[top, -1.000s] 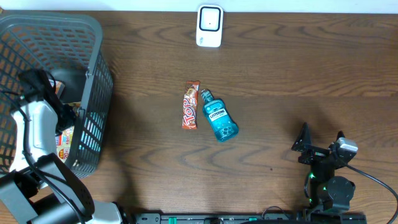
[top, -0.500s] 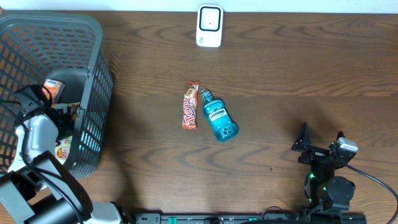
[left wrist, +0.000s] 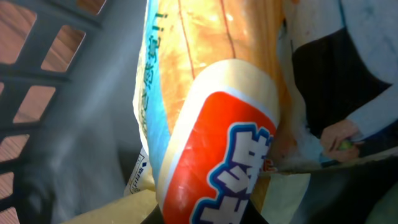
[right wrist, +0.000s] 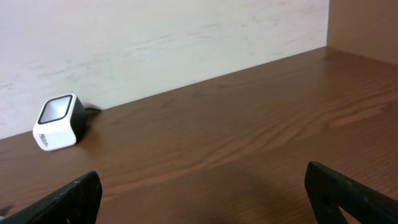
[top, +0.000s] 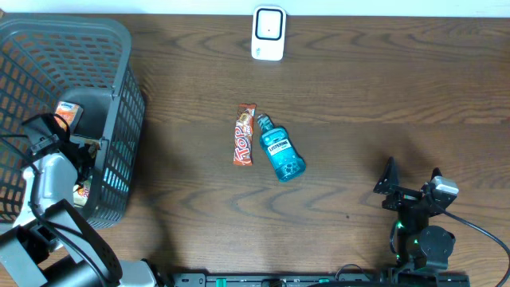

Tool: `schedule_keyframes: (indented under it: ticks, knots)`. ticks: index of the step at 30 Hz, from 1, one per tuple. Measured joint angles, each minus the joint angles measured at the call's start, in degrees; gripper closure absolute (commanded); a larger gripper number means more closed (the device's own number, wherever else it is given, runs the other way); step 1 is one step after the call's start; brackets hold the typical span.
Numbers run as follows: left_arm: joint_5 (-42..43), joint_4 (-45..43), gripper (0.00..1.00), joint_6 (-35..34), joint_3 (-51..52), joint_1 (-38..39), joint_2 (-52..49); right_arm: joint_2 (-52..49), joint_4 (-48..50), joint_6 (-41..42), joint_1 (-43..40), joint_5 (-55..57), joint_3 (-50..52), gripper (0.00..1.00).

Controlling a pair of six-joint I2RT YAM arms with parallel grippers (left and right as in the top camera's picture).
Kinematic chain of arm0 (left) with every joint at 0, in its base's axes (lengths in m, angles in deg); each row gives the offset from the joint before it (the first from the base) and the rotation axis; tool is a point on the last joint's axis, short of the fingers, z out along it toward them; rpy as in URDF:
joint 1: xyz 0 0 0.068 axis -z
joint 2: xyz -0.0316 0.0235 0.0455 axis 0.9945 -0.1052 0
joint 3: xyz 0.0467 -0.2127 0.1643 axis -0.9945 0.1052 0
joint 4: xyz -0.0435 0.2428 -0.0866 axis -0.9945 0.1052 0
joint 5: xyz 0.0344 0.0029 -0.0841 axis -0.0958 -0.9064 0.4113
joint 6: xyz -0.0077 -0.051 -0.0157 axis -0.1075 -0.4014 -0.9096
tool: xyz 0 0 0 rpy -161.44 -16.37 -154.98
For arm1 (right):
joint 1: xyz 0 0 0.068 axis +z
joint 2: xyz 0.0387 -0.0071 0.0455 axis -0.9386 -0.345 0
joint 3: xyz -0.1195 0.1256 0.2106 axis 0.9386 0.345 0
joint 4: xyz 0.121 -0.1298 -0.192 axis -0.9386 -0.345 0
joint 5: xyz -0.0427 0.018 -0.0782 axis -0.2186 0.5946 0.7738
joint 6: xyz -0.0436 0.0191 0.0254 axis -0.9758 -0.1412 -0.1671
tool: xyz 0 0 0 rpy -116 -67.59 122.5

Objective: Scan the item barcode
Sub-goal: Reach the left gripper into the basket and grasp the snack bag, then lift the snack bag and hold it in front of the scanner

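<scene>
My left gripper [left wrist: 208, 214] is down inside the grey basket [top: 119, 96], shut on a snack packet [left wrist: 217, 149] that is orange and cream with a red label; the packet fills the left wrist view. From overhead, the left arm [top: 48, 163] hides most of that grip. The white barcode scanner [top: 268, 33] stands at the table's far edge, also seen as the scanner [right wrist: 58, 122] in the right wrist view. My right gripper [top: 413, 179] rests open near the front right, nothing between its fingers [right wrist: 62, 199].
A Top candy bar [top: 244, 135] and a blue mouthwash bottle [top: 281, 151] lie side by side mid-table. More packets lie in the basket, one orange [top: 68, 113]. The basket's mesh wall [left wrist: 37, 74] is close on the left of the gripped packet.
The left gripper has closed on the snack packet. The left arm shifted toward the near side inside the basket, uncovering an orange packet. The right arm has not moved.
</scene>
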Motion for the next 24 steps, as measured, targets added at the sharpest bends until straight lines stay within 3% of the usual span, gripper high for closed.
schedule_keyframes:
  ticks: [7, 14, 19, 24]
  knots:
    - [2.5, 1.0, 0.92, -3.7, -2.5, 0.0, 4.2, 0.0, 0.0, 0.0, 0.0, 0.0, 0.0, 0.01]
    - [7.4, -10.6, 0.93, -7.3, -8.6, -0.1, 19.9, 0.0, 0.0, 0.0, 0.0, 0.0, 0.0, 0.01]
    - [17.6, -15.6, 0.93, -9.6, -9.4, 0.0, 28.2, 0.0, 0.0, 0.0, 0.0, 0.0, 0.0, 0.01]
    - [31.8, -24.7, 0.93, -14.1, -9.2, -0.1, 29.6, 0.0, 0.0, 0.0, 0.0, 0.0, 0.0, 0.01]
